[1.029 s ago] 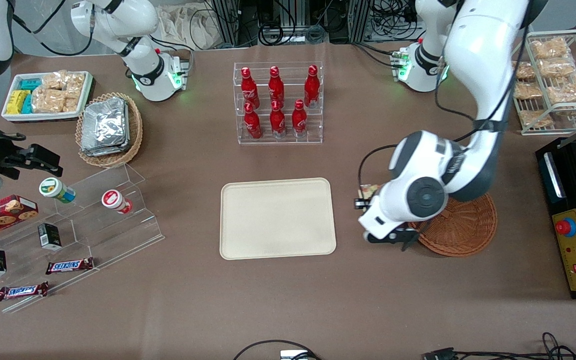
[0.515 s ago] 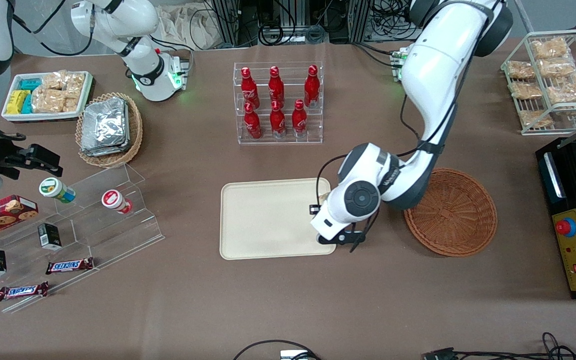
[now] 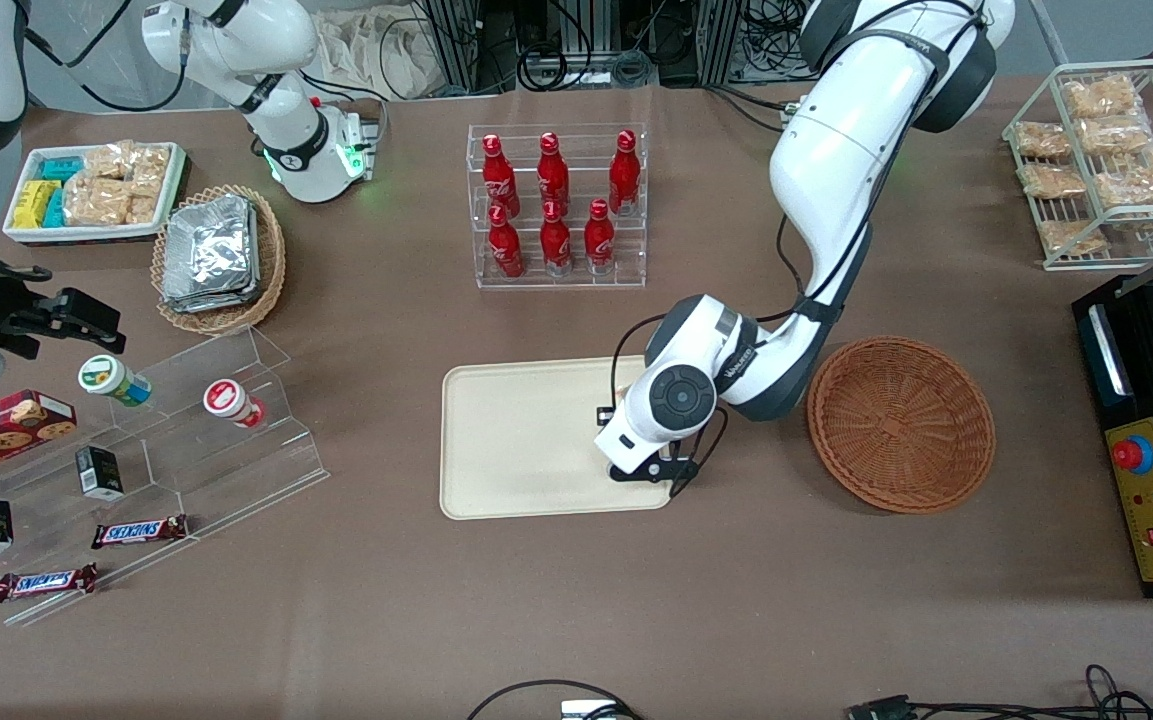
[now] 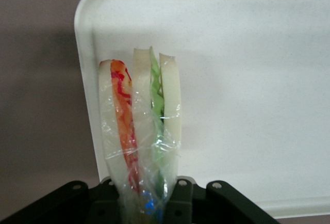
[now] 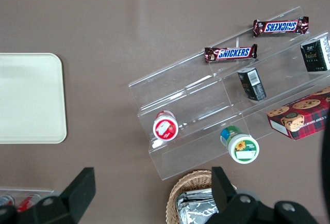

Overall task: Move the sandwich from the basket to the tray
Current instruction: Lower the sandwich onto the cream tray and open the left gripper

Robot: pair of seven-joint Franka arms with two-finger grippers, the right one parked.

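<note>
My left gripper (image 4: 144,203) is shut on the sandwich (image 4: 142,126), a clear-wrapped wedge of white bread with orange-red and green filling, gripped at its narrow end. The sandwich hangs over the cream tray (image 4: 247,79), close to one rounded corner. In the front view the gripper (image 3: 608,410) sits above the tray (image 3: 526,440) at the edge nearest the basket, and the wrist hides the sandwich. The reddish-brown basket (image 3: 901,425) stands beside the tray, toward the working arm's end, with nothing showing inside it.
A clear rack of red bottles (image 3: 556,205) stands farther from the camera than the tray. Toward the parked arm's end are a tan basket of foil packets (image 3: 219,255) and a stepped acrylic shelf (image 3: 186,440) with snacks. A black control box (image 3: 1151,430) and a wire rack (image 3: 1101,150) stand near the basket.
The gripper has carried the sandwich from beside the basket's rim to over the tray, toward the parked arm's end. The basket has come fully into view.
</note>
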